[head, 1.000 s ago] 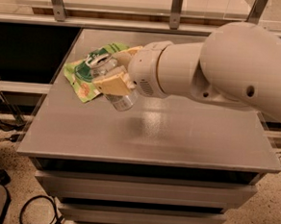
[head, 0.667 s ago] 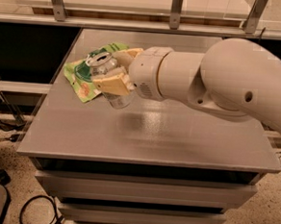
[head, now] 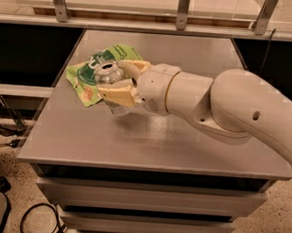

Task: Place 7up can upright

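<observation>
The 7up can point(head: 109, 74) is a silvery can held nearly upright, its shiny top with the opening facing up and slightly toward the camera. My gripper point(head: 122, 82) is shut on it, one tan finger point(head: 116, 95) in front of the can and one behind it. The can's middle is hidden by the front finger, and I cannot tell whether it touches the grey table point(head: 184, 141). The white arm reaches in from the right. The can is over the left middle of the table, in front of the green snack bag point(head: 86, 76).
The green snack bag lies flat on the table's left side, partly behind the can and gripper. A shelf with metal posts point(head: 182, 11) runs along the back. Drawers sit below the table front. Cables lie on the floor at the left.
The arm has moved down a little and the gripper has turned, bringing the can from tilted to nearly upright with its top facing up.
</observation>
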You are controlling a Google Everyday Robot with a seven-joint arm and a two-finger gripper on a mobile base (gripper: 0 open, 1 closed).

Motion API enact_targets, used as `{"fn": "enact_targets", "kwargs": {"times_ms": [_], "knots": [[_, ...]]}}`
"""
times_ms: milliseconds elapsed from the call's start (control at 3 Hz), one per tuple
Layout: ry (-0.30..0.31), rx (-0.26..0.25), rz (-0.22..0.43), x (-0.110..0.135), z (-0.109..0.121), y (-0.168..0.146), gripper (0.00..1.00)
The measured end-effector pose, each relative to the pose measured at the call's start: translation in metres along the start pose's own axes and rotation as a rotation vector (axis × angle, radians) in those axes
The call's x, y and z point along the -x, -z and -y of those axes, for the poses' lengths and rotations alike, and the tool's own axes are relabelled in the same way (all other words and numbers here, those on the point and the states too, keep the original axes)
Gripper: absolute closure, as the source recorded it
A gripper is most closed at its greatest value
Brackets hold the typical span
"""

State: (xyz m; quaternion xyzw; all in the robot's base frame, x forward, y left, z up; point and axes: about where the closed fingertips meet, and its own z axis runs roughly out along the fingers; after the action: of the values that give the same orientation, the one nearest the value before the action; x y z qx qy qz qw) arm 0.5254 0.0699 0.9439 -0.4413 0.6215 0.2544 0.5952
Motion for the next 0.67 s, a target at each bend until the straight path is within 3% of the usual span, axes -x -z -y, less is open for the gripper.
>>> {"fn": "enact_targets", "kwargs": {"times_ms": [667], "knots": [[-0.023,0.021,0.098,-0.0120,0.0066,-0.0064,1.00]]}}
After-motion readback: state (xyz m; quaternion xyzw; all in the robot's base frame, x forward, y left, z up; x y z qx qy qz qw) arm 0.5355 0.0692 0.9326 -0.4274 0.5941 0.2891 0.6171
